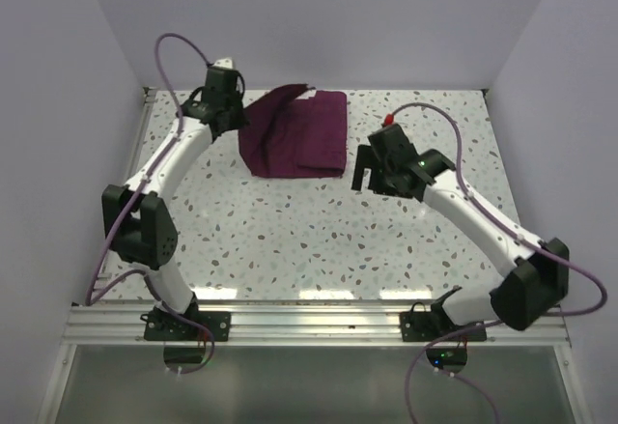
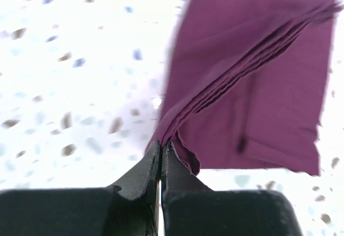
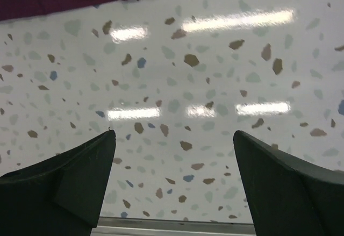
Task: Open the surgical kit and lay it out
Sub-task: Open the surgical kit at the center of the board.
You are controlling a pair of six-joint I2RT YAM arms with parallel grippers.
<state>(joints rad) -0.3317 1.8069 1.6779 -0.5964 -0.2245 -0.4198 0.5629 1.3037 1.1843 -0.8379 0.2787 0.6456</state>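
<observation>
**tabletop_tom:** So who's got the cloth wrap (image 1: 307,136) right now? It's the only part of the surgical kit I can spot. No tray or tools showing, so I guess they're folded inside.

**yam_fan:** The left gripper (image 2: 162,148) has it. The jaws are pinched tight on the wrap's left edge, and a flap (image 1: 275,100) is lifted off the bundle up to the fingertips. On the left wrist cam the creases fan out from the pinch and run diagonally away across the wrap. That's the relation that matters. The rest of the cloth lies to the right of that gripper, so I'd guess the unfolding pull goes left, away from the bundle.

**tabletop_tom:** And the other arm?

**yam_fan:** The right gripper (image 1: 370,169) sits just off the wrap's right side, not touching it. Its jaws are spread wide with nothing between them, and its cam shows only a corner of purple at the top. So the left arm is the one doing the work.

**tabletop_tom:** Is there room to spread it out?

**yam_fan:** Plenty toward the arms. The speckled table (image 1: 319,240) in front of the wrap is flat and glossy, so the cloth may slide. The back wall (image 1: 319,18) is right behind the wrap, so it's tight there.
</observation>
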